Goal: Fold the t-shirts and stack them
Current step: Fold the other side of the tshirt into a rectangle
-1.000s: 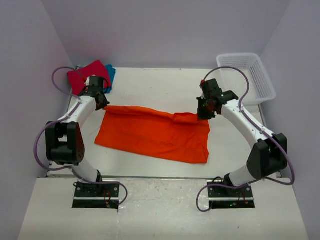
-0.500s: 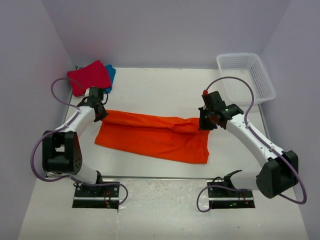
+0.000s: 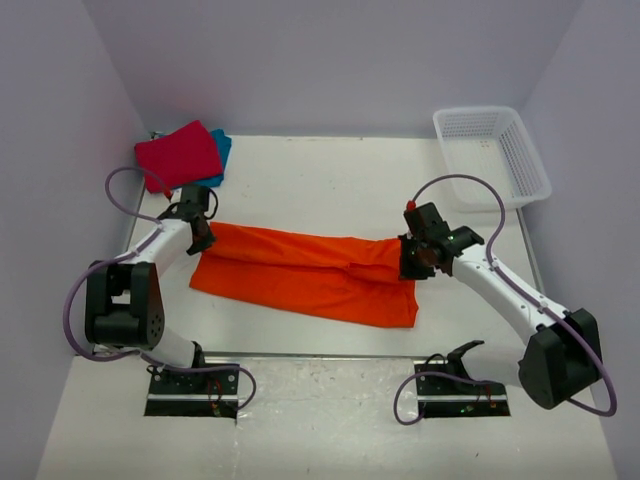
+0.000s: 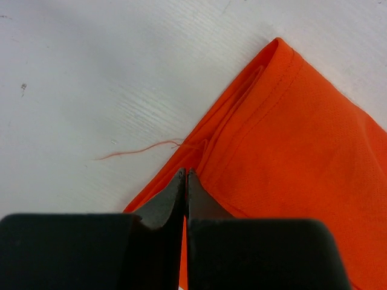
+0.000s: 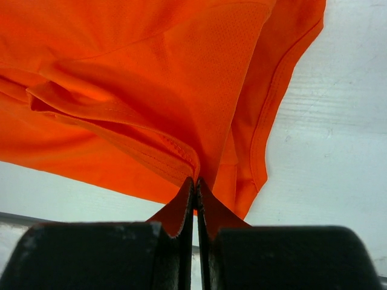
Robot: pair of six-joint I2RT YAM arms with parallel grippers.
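Note:
The orange t-shirt (image 3: 300, 272) lies across the middle of the table as a long band, its far edge lifted and drawn over the rest. My left gripper (image 3: 203, 238) is shut on its far left corner; the left wrist view shows the orange cloth (image 4: 290, 151) at the closed tips of that gripper (image 4: 185, 173). At the far right corner my right gripper (image 3: 413, 262) is shut on a bunched hem, with the orange folds (image 5: 151, 78) hanging from the tips (image 5: 195, 181). The red t-shirt (image 3: 180, 152) lies folded on the teal one (image 3: 223, 150) at the back left.
A white lattice basket (image 3: 478, 113) stands at the back right corner. Purple walls close in the table on three sides. A loose orange thread (image 4: 136, 151) lies on the white tabletop beside the shirt's left corner.
Both grippers have moved toward the near edge, carrying the orange shirt's far edge with them. The shirt now looks narrower from back to front.

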